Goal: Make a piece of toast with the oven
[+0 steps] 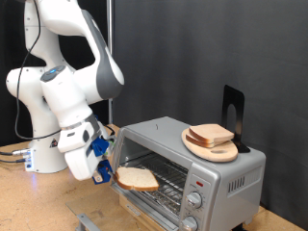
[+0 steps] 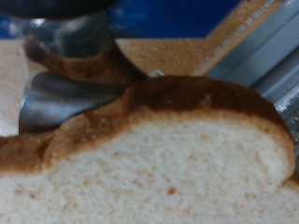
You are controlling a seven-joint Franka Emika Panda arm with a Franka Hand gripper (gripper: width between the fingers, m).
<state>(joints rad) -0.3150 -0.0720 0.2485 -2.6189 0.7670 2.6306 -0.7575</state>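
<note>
One white Franka arm (image 1: 60,91) occupies the left of the exterior view, bent down so that its gripper (image 1: 108,164) sits at the open front of the oven (image 1: 188,159). The gripper is closed on the piece of toast (image 1: 138,177), held by its left edge and hanging level just in front of the oven's mouth, above the lowered glass door (image 1: 144,202). In the wrist view the piece of toast (image 2: 159,159) fills most of the frame, pale crumb under a brown crust, with one metal finger (image 2: 56,98) pressed against its edge. Further right, the wire rack (image 1: 171,176) shows inside the oven, and round knobs (image 1: 196,199) line its right panel. On the oven's roof rests a round wooden plate (image 1: 205,147) carrying more bread slices (image 1: 212,135). The oven stands on a wooden worktop (image 1: 38,202).
</note>
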